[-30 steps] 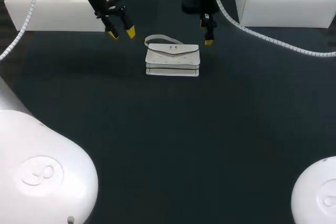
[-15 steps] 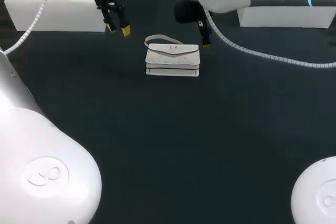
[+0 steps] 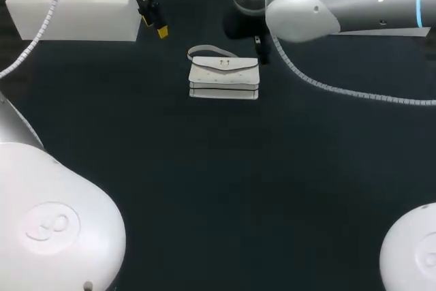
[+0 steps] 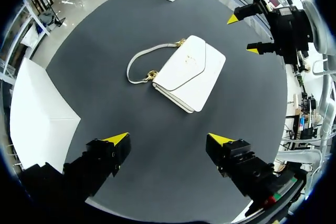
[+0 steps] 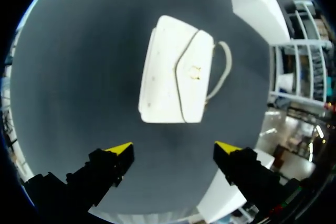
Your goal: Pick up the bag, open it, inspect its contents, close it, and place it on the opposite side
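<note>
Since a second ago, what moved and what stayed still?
The left gripper pulled back, farther from the bag. The right arm swung in over the far side, and the right gripper edged a little closer to the bag. Nothing was grabbed or let go. The bag stayed put, flap shut, strap lying behind it.

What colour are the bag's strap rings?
Gold strap rings on a white bag; clearest in the left wrist view.
</note>
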`<state>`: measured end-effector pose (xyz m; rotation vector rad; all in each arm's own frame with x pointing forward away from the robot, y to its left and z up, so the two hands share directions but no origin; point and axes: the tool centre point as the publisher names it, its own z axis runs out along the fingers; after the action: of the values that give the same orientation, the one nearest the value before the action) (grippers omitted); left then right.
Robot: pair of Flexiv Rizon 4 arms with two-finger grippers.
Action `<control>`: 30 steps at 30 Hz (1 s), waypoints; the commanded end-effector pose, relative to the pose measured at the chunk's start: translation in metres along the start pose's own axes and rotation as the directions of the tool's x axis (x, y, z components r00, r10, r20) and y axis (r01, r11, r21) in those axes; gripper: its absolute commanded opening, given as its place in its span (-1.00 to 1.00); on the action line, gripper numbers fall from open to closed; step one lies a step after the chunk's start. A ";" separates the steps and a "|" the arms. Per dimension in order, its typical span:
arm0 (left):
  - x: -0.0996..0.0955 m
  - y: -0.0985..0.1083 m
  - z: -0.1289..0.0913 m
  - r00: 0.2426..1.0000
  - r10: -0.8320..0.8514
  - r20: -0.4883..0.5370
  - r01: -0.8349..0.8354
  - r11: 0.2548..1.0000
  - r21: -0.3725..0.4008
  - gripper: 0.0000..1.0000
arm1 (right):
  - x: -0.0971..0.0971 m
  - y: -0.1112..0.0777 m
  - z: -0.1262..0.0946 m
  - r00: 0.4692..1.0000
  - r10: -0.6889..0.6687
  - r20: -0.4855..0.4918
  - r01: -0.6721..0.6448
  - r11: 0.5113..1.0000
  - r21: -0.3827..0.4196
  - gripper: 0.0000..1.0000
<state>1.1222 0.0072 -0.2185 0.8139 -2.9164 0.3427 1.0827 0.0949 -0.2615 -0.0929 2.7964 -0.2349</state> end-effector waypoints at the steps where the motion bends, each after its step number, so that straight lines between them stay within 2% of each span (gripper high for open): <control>1: 0.020 0.008 -0.002 0.989 0.003 0.146 -0.018 0.995 0.103 1.00 | 0.008 0.003 0.003 0.993 0.015 0.116 -0.013 1.000 -0.018 1.00; 4: 0.020 0.008 -0.002 0.989 0.003 0.146 -0.018 0.995 0.103 1.00 | 0.010 0.010 0.004 0.988 0.029 0.151 -0.025 0.999 -0.029 1.00; 11: 0.020 0.008 -0.002 0.989 0.003 0.146 -0.018 0.995 0.103 1.00 | 0.017 0.027 0.013 0.972 0.038 0.232 -0.042 0.999 0.014 1.00; 12: 0.020 0.008 -0.002 0.989 0.003 0.146 -0.018 0.995 0.103 1.00 | 0.017 0.028 0.014 0.967 0.033 0.251 -0.043 0.998 0.038 1.00; 14: 0.020 0.008 -0.002 0.989 0.003 0.146 -0.018 0.995 0.103 1.00 | 0.017 0.033 0.018 0.960 0.013 0.280 -0.058 0.987 0.152 1.00; 15: 0.023 0.005 -0.002 0.984 0.040 0.174 -0.066 0.987 0.147 1.00 | 0.017 0.033 0.020 0.962 0.030 0.272 -0.070 0.988 0.139 1.00; 18: 0.026 0.000 -0.005 0.965 0.110 0.237 -0.163 0.962 0.218 1.00 | 0.017 0.033 0.020 0.962 0.030 0.272 -0.070 0.988 0.139 1.00; 21: 0.021 -0.009 -0.008 0.933 0.187 0.306 -0.278 0.917 0.287 1.00 | 0.017 0.033 0.020 0.962 0.030 0.272 -0.070 0.988 0.139 1.00; 26: 0.007 -0.022 -0.009 0.902 0.249 0.352 -0.373 0.860 0.349 1.00 | 0.017 0.033 0.020 0.962 0.030 0.272 -0.070 0.988 0.139 1.00; 30: 0.005 -0.027 -0.009 0.884 0.297 0.362 -0.430 0.821 0.375 1.00 | 0.016 0.033 0.019 0.961 0.041 0.272 -0.077 0.990 0.121 1.00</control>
<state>1.1373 -0.0180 -0.1972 0.4284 -3.3208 0.7473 1.0724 0.1226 -0.2918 -0.0152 2.4981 -0.3782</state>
